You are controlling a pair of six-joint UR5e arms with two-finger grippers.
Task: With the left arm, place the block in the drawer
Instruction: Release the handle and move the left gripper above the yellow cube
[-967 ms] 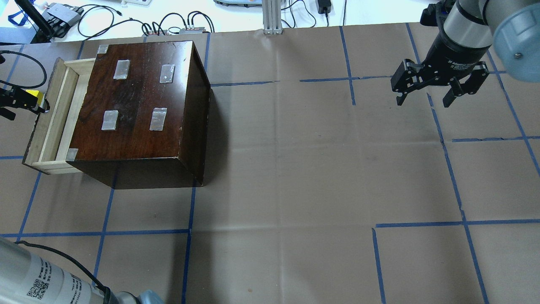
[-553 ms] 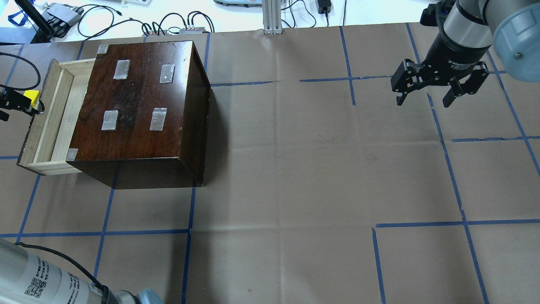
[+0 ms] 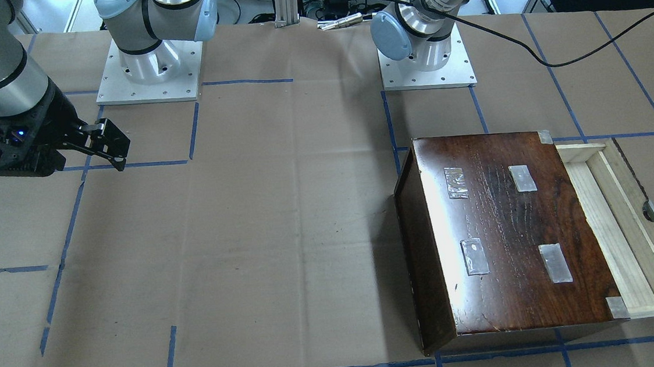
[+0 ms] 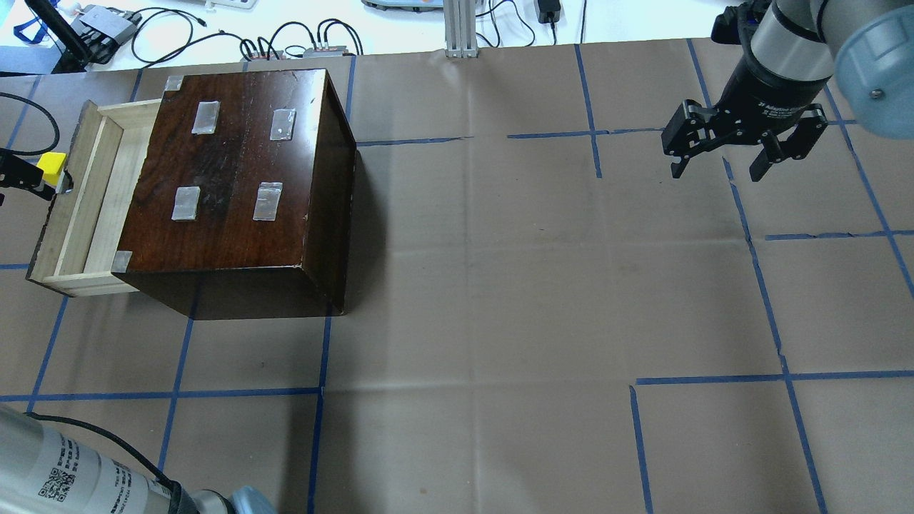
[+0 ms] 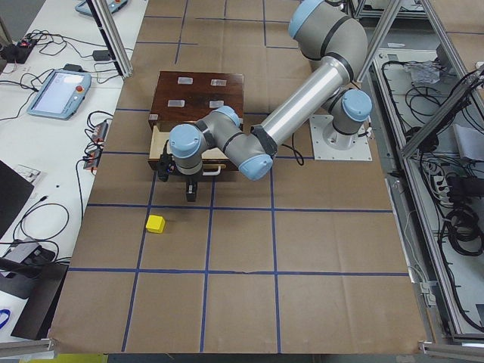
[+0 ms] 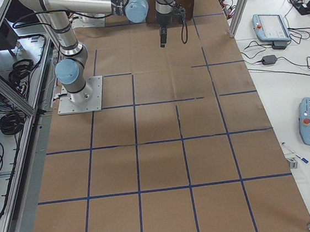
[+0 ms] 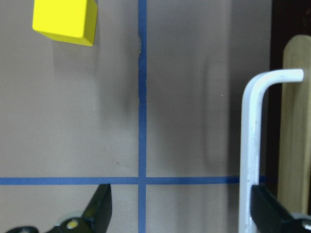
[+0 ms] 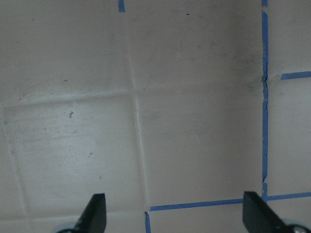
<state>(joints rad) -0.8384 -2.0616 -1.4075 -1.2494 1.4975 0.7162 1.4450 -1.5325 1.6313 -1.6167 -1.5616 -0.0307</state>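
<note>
The yellow block (image 5: 156, 224) lies on the paper-covered table, apart from the drawer, and also shows in the left wrist view (image 7: 64, 19) and the overhead view (image 4: 51, 165). The pale wood drawer (image 4: 80, 193) stands pulled out of the dark box (image 4: 235, 171). My left gripper (image 7: 187, 216) is open at the drawer's front. The white drawer handle (image 7: 252, 145) is just inside one of its fingers (image 7: 272, 213), and the block is ahead of it and off to one side. My right gripper (image 4: 717, 168) is open and empty, hovering far from the box.
The box top carries several tape patches (image 3: 555, 262). Blue tape lines (image 4: 178, 392) grid the brown paper. A black braided cable (image 3: 526, 45) runs from the left arm's base. Cables and devices lie beyond the table's far edge (image 4: 285, 46).
The drawer has slid further out of the box. My left gripper has drawn back with it towards the view's left edge. The right arm has not moved.
</note>
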